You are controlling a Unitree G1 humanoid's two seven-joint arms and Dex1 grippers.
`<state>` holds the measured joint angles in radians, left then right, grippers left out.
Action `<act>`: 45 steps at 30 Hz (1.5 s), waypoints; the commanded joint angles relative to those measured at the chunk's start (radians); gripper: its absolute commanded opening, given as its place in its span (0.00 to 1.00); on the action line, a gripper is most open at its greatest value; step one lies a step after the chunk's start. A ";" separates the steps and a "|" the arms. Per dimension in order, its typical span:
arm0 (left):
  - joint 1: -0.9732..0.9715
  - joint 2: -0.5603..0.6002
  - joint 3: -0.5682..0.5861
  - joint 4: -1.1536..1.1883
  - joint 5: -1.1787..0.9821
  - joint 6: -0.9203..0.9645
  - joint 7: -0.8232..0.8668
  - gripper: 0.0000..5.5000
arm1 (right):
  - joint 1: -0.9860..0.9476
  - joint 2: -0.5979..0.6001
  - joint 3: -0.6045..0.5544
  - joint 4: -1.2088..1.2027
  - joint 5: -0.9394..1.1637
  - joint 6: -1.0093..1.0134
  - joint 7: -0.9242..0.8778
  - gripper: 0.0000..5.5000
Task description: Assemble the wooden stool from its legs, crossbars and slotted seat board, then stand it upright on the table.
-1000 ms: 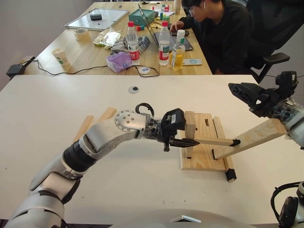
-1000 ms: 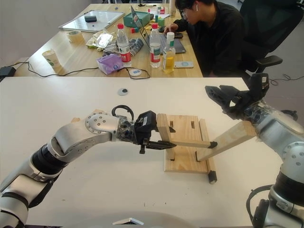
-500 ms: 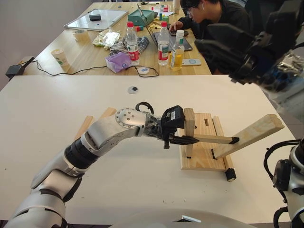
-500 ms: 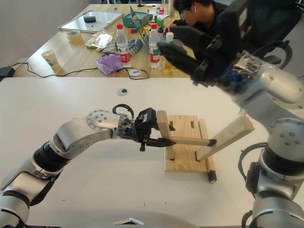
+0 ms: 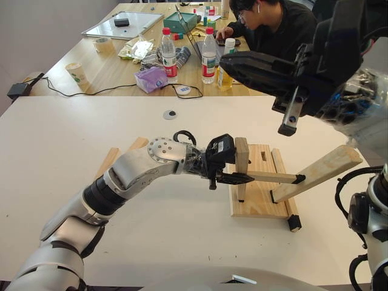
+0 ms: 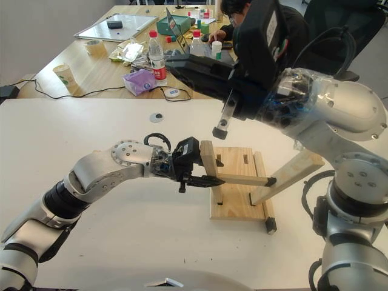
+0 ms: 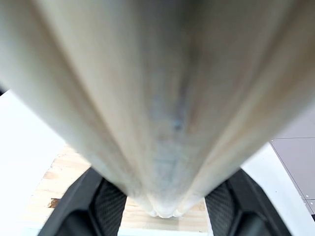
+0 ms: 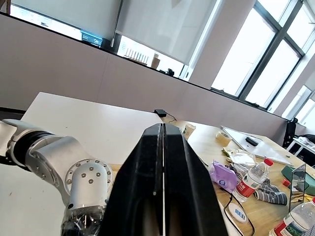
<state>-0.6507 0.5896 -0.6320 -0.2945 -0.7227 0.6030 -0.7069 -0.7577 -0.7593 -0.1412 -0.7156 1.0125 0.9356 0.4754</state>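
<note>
White table [image 5: 194, 242] with the seat board [image 5: 259, 203] lying flat, slots showing. The left gripper [image 5: 236, 178] is pinched on the upright leg [image 5: 242, 154], which stands at the board's left edge. A crossbar [image 5: 273, 177] runs from that leg to the tilted leg [image 5: 321, 170], whose lower end rests on the board and whose upper end overhangs the board's right edge. The right gripper [image 5: 225, 60] hangs high above the work, fingers pressed together on nothing. Step, as judged: squaring the leg frame into the slots. To do it well, the left grip should hold the upright leg plumb. The right gripper should descend, spread, take the tilted leg low near the crossbar joint, and turn it gently so the joint does not pull apart.
</note>
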 commanded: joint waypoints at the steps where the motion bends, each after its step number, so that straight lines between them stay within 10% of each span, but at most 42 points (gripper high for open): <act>1: 0.230 0.079 -0.280 0.201 0.095 0.431 0.009 0.37 | 0.405 -0.393 0.069 -0.130 -0.217 -0.024 0.290 0.00; 5: 0.216 0.087 -0.289 0.199 0.095 0.434 -0.005 0.37 | 0.677 -0.533 0.020 -0.226 -0.249 -0.047 0.466 0.00; 11: 0.205 0.088 -0.312 0.198 0.113 0.423 -0.016 0.37 | 0.326 -0.276 -0.008 -0.011 -0.310 -0.187 0.229 0.00; 24: 0.258 0.108 -0.361 0.088 0.148 0.410 0.059 0.37 | 0.030 -0.214 -0.051 0.007 -0.053 -0.115 0.107 0.00; 36: 0.366 0.092 -0.362 0.026 0.110 0.447 0.166 0.37 | 0.677 -0.612 -0.159 -0.236 -0.069 0.047 0.601 0.00; 45: 0.337 0.111 -0.383 0.006 0.142 0.427 0.161 0.37 | 0.430 -0.405 -0.180 0.010 -0.068 -0.065 0.317 0.00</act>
<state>-0.5407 0.5888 -0.6626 -0.4484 -0.6810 0.6033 -0.5290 -0.2104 -1.2603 -0.2381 -0.8229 0.9083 0.8926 0.8916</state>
